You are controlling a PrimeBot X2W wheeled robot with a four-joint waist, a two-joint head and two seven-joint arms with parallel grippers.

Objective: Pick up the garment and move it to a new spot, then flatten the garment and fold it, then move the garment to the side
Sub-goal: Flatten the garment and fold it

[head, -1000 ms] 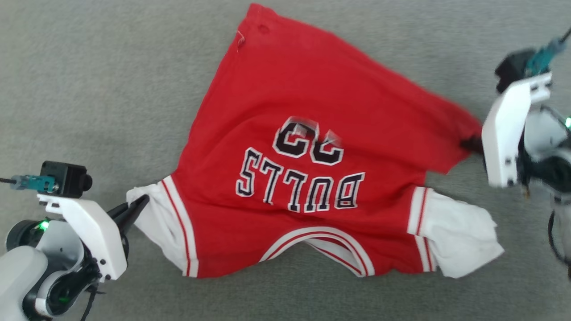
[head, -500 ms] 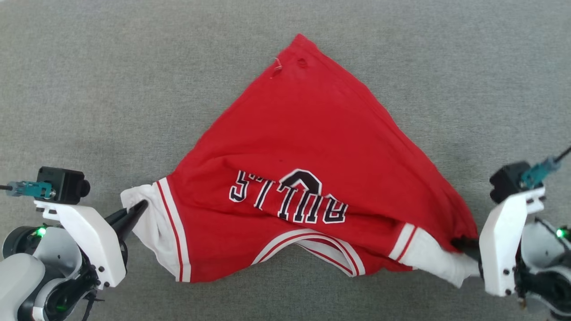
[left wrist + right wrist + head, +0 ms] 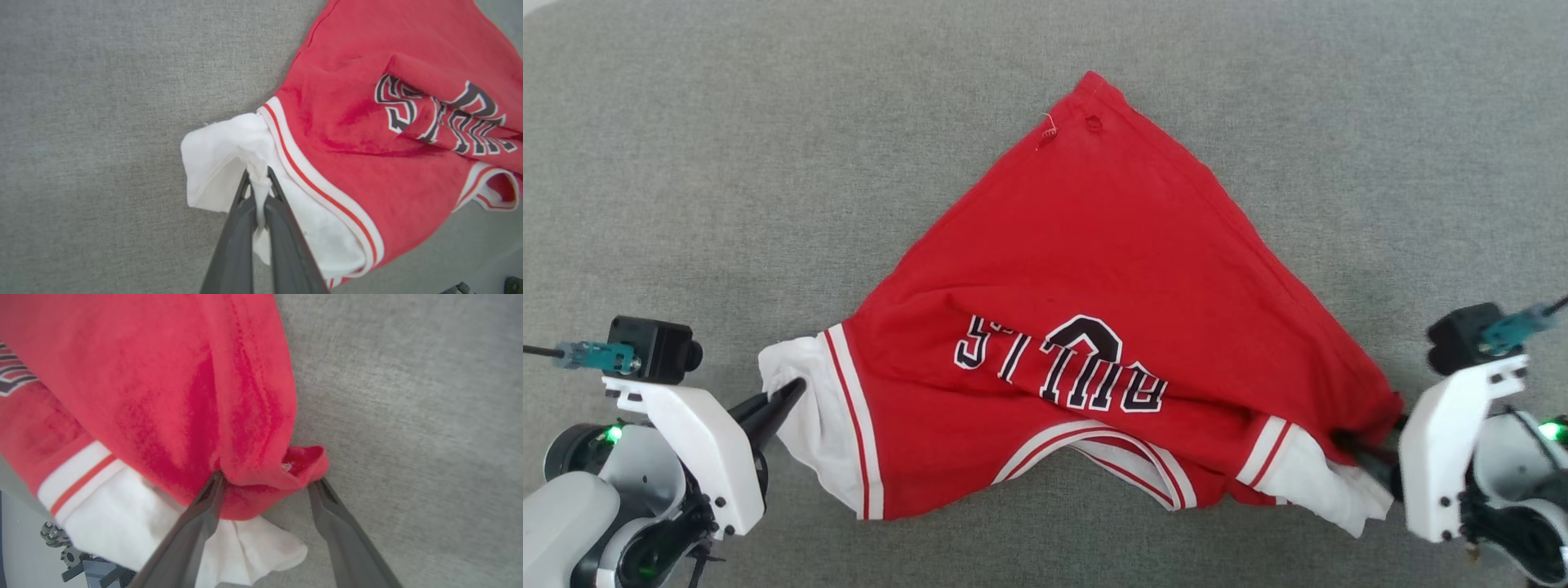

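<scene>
The garment (image 3: 1111, 269), a red jersey with white sleeves and black lettering, lies on the grey surface with its far hem corner folded down over the right sleeve, so the shirt forms a triangle. My left gripper (image 3: 796, 385) is shut on the white left sleeve; in the left wrist view the fingers (image 3: 257, 175) pinch a fold of that sleeve (image 3: 220, 163). My right gripper (image 3: 1356, 445) is at the folded-down red corner. Its fingers stand apart in the right wrist view (image 3: 269, 478), and the red corner (image 3: 302, 457) lies loose between them above the white right sleeve (image 3: 245, 547).
The grey fabric surface (image 3: 727, 163) extends all around the garment. Its near edge shows in the right wrist view, with dark machine parts (image 3: 61, 539) below it.
My right gripper carried the red hem corner toward me onto the right sleeve, folding the shirt over part of its lettering, then opened. The left gripper kept its hold on the sleeve.
</scene>
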